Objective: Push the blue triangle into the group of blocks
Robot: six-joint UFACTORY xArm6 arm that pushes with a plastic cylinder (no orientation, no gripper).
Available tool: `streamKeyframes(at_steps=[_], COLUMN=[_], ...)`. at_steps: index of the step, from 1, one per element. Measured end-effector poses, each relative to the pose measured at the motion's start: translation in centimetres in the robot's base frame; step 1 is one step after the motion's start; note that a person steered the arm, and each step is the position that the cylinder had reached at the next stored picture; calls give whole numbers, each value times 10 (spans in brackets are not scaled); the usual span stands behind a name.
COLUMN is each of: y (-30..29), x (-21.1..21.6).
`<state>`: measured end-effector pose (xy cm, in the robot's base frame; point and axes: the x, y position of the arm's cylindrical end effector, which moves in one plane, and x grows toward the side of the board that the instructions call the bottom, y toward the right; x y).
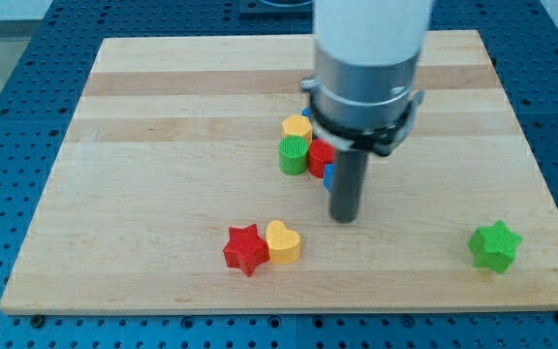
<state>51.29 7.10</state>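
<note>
Blue sliver [327, 175] peeking out just left of my rod, surely the blue triangle, mostly hidden and pressed against the red block [320, 155]. My tip [344, 218] sits just below it, bare rod holding nothing. Up-left: green cylinder [293, 154] and yellow hexagon [297, 126]. Down-left: red star [245, 248] touching a yellow heart [284, 241]. Far right: green star [495, 244].

blue block [327, 175] mostly behind rod, perhaps the triangle, arm cropped at top

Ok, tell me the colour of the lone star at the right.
Green star, clearest in the camera view.
</note>
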Motion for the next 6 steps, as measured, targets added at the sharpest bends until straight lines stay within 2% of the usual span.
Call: streamKeyframes(at_steps=[1, 2, 4, 6], y=[37, 51, 0, -42], x=[-22, -48, -49, -34])
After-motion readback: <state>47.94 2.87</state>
